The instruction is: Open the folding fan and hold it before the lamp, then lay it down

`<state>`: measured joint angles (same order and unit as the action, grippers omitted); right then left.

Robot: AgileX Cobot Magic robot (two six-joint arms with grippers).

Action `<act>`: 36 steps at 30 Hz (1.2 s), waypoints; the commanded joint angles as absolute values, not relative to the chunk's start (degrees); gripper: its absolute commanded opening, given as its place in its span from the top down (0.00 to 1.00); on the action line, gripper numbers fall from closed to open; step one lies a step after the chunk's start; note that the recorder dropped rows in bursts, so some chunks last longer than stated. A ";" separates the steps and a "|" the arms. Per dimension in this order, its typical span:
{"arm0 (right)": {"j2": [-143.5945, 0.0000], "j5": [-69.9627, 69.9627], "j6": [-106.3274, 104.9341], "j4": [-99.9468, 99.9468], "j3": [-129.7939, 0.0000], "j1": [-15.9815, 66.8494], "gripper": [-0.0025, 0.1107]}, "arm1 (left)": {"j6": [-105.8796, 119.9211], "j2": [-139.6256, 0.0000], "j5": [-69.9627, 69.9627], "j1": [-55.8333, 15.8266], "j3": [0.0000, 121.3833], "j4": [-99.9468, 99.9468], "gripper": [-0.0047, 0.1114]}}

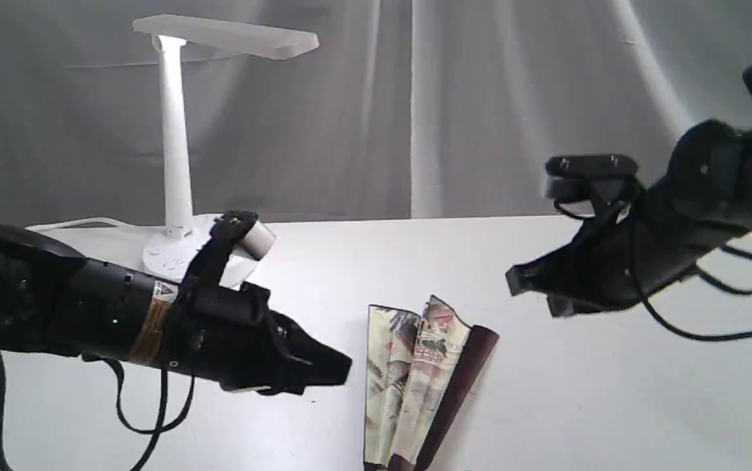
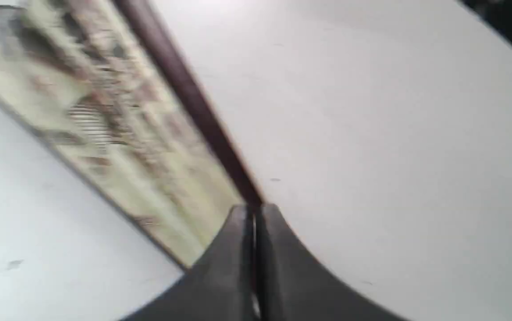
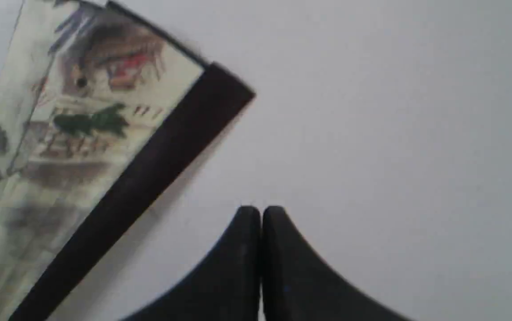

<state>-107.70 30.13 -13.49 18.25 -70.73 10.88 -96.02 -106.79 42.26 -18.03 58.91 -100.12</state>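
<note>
The folding fan (image 1: 418,379) lies on the white table near the front edge, only partly spread, its cream painted pleats up and a maroon guard along its right side. The wrist views show it too: fan (image 2: 104,116), fan (image 3: 73,147). My left gripper (image 1: 343,369) hovers just left of the fan, shut and empty; the left gripper (image 2: 254,211) has its fingers pressed together. My right gripper (image 1: 516,282) hangs in the air above and to the right of the fan, also shut and empty; its tips (image 3: 261,211) touch. The white lamp (image 1: 176,131) stands at the back left.
A grey curtain (image 1: 480,98) closes off the back of the white table (image 1: 611,392). The lamp's round base (image 1: 173,252) and its white cord (image 1: 81,224) sit just behind my left arm.
</note>
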 commanded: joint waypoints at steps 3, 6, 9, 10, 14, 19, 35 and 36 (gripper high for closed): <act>-107.32 25.58 -25.95 42.19 -61.72 10.76 0.98 | -95.92 -106.30 26.38 -17.95 57.38 -99.95 0.96; -107.32 24.95 -44.54 63.45 -57.43 10.76 0.98 | -95.51 -106.30 22.14 -17.95 56.30 -99.95 0.96; -107.32 28.09 -71.97 90.01 -52.96 10.76 0.98 | -95.51 -106.30 20.34 -17.95 55.88 -99.95 0.96; -107.27 31.17 -82.61 99.95 -50.51 10.76 0.98 | -95.51 -106.30 20.36 -17.95 55.66 -99.95 0.96; -106.22 39.06 -97.98 99.95 -46.54 10.76 0.98 | -95.51 -106.30 19.46 -17.95 55.66 -99.95 0.96; -102.05 33.75 -102.04 99.95 -45.84 10.76 0.98 | -95.51 -106.30 19.24 -17.95 55.66 -99.95 0.96; -99.61 -22.92 -102.45 99.95 -56.80 6.11 0.98 | -96.41 -106.30 21.16 -17.95 55.30 -99.95 0.96; -99.61 -22.82 -105.78 99.95 -57.28 6.11 0.98 | -96.41 -106.30 21.16 -17.95 55.30 -99.95 0.96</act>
